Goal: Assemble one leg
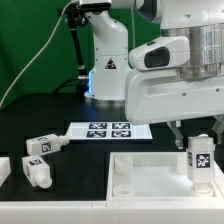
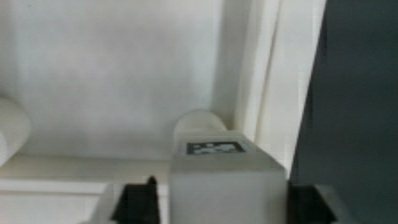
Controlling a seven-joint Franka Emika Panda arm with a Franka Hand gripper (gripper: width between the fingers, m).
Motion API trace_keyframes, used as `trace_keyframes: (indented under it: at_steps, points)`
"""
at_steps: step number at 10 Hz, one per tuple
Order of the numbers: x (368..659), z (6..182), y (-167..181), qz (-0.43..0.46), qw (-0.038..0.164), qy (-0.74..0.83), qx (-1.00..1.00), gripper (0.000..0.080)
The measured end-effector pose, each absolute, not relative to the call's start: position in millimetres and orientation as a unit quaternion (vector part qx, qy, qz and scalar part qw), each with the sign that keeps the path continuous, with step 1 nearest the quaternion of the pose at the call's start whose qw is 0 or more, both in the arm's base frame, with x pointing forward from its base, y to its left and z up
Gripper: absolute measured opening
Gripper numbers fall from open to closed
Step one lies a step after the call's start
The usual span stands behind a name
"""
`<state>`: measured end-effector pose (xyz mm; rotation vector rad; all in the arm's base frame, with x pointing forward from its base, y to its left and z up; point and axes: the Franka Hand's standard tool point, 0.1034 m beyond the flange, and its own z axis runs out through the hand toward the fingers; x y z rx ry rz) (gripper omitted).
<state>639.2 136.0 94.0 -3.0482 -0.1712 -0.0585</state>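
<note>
This is a robotics lab. A green curtain (image 1: 25, 25) hangs behind a black table (image 1: 80, 168). The marker board (image 1: 107, 129) lies there.

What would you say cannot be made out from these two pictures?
1. Exterior view: whether the leg touches the round holder at its base; too small and blurred.
2. Wrist view: the gripper, its fingertips cut off by the picture's edge.
3. Wrist view: the leg's tag pattern, blurred.
</note>
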Motion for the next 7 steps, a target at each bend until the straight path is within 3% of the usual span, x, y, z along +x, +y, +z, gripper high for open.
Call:
trace_keyframes:
  at_steps: [1,4,7]
  points:
    - [639.2,94.0,136.2,-0.019,0.044,-0.053,-0.997,0.0281]
    - [639.1,94.1,136.9,-0.018,0.045,-0.042,-0.998,0.0281]
    - [638.1,93.9,142.1,-0.007,0.063,0.111,-0.992,0.0281]
